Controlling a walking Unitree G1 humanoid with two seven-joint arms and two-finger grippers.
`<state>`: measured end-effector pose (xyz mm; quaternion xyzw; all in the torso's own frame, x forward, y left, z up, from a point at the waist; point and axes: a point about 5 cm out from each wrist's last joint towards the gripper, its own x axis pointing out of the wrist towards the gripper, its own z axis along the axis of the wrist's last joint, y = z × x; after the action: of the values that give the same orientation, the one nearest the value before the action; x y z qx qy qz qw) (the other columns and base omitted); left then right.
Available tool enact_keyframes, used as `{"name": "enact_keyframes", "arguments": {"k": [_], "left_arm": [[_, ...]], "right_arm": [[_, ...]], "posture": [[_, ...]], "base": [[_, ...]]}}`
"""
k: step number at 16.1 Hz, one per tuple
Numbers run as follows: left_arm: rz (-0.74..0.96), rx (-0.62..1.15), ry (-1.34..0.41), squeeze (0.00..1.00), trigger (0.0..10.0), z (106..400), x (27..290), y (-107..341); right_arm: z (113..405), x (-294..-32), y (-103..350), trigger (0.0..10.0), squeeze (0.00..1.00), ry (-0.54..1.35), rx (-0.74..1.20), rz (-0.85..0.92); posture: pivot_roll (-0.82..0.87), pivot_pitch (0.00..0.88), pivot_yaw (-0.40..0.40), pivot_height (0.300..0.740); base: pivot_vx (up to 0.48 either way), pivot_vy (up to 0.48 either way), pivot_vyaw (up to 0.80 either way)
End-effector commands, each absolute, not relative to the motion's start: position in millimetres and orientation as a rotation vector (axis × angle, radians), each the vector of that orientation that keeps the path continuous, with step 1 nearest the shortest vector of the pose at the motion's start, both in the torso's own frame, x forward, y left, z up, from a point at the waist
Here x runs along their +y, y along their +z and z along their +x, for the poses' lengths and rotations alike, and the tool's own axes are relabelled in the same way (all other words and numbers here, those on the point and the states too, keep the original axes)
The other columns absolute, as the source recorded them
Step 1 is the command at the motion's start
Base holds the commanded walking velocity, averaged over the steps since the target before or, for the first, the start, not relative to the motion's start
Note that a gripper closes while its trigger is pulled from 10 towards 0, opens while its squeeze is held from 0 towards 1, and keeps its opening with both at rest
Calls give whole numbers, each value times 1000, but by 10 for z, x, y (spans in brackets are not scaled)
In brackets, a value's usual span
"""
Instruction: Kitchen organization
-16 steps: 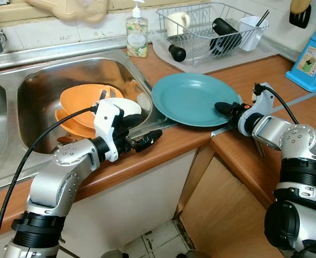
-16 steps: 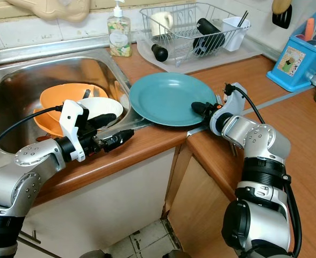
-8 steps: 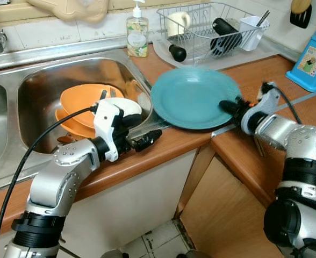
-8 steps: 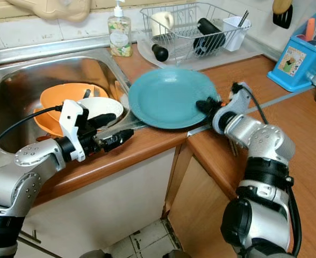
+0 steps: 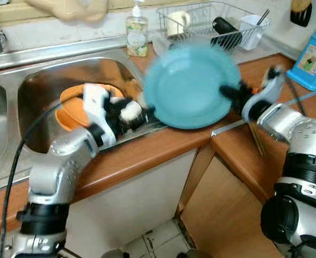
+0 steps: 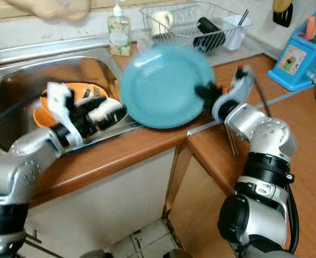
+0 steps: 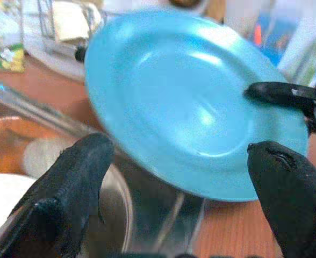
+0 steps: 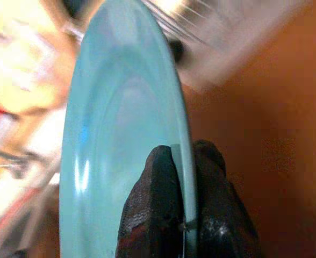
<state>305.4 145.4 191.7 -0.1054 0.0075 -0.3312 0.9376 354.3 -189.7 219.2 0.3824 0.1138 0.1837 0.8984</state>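
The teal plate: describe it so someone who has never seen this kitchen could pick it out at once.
Start at the steel sink set in the wooden counter. Just to its right, in front of the wire dish rack, the teal plate is tilted up, its rim pinched by the right gripper. It is the one large, flat blue-green dish; the bowls in the sink are orange and white.

Bright even light; motion blur on teal plate [image 5: 193, 86]; glare on steel sink [image 5: 45, 75].

Blurred teal plate [image 6: 163, 86], seemingly in right pincer [image 6: 203, 92]
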Motion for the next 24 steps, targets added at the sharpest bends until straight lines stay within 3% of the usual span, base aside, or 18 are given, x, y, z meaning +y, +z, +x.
{"name": "enact_keyframes", "arguments": {"k": [1, 2, 3, 4, 9, 10, 15, 24], "left_arm": [[-246, 5, -658, 1000, 10000, 3088, 1475, 1946], [-275, -1, -649, 1000, 10000, 3109, 1483, 1951], [-330, -9, -643, 231, 10000, 3134, 1490, 1960], [-376, -15, -638, 0, 10000, 3155, 1498, 1967], [-548, -66, -686, 0, 10000, 3200, 1469, 2035], [-621, -101, -725, 0, 0, 3188, 1453, 2078], [-784, -165, -808, 0, 0, 3137, 1446, 2136], [-801, -133, -810, 0, 0, 3143, 1412, 2076]], "right_arm": [[3526, -1818, 2512, 0, 0, 497, 108, 777], [3506, -1786, 2571, 0, 0, 534, 87, 771], [3475, -1747, 2628, 0, 0, 574, 65, 750], [3448, -1716, 2642, 0, 0, 600, 61, 736], [3355, -1596, 2620, 0, 0, 680, 66, 703], [3355, -1597, 2580, 0, 0, 669, 73, 719], [3369, -1586, 2490, 0, 0, 641, 102, 765], [3341, -1505, 2432, 0, 0, 651, 131, 776]], "posture": [[-150, 0, 12, 740], [-150, 0, 12, 740], [-150, 0, 12, 740], [-149, 0, 14, 740], [-150, 0, 18, 740], [-150, 0, 18, 740], [-149, 0, 19, 740], [-151, 0, 23, 740]], "base": [[0, 0, 0], [0, 0, 0], [0, 0, 0], [0, 0, 0], [0, 0, 0], [0, 0, 0], [0, 0, 0], [0, 0, 0]]}}
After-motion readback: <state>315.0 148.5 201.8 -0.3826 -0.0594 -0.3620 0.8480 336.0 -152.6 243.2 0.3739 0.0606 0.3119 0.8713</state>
